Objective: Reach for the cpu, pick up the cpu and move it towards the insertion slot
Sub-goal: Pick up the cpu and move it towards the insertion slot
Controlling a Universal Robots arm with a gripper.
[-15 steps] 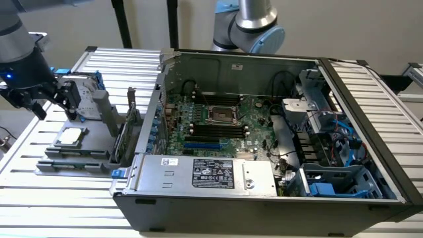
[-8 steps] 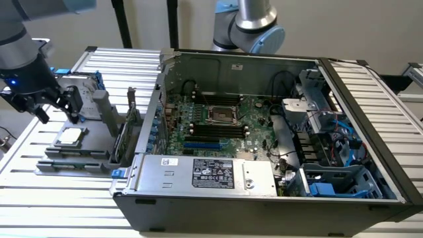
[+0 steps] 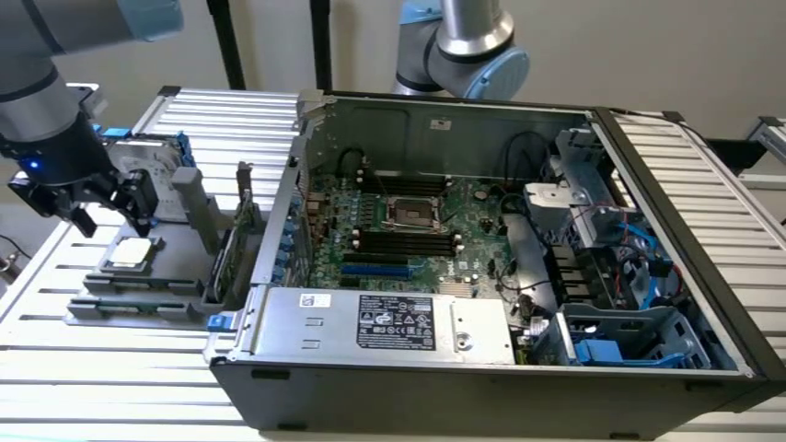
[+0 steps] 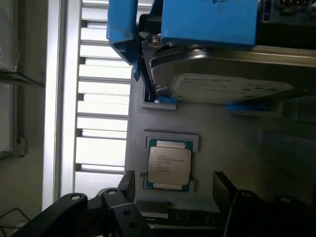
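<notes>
Black metal fingers (image 4: 127, 185) of the pincer (image 3: 113, 219) stand spread wide with nothing between them. Directly under the pincer, centred on the gap between its two fingers, lies the cpu (image 3: 132, 251). It rests flat, silver-grey top upward, in a square recess of a grey holder tray (image 3: 172, 262). The fingertips hang just above the chip, and the wrist view shows it clear of both fingers.

Just past the cpu, on the pincer's far side, a silver hard drive (image 3: 142, 157) with blue rails is propped on edge in the same tray.

Well away from the pincer, toward the exterior view's right, an open computer case (image 3: 491, 391) lies on its side. Nearest on its floor is a grey power supply (image 3: 381, 322) with a printed label. Beyond that come a blue expansion slot (image 3: 375, 272) and long black memory slots (image 3: 399, 241) on the green motherboard (image 3: 479, 207). The insertion slot (image 3: 411, 214) sits past these, a shiny metal frame around a dark centre. Farthest back, behind the case, stands a second robot arm (image 3: 461, 46). Tray and case rest on a white slatted table (image 3: 86, 368).
</notes>
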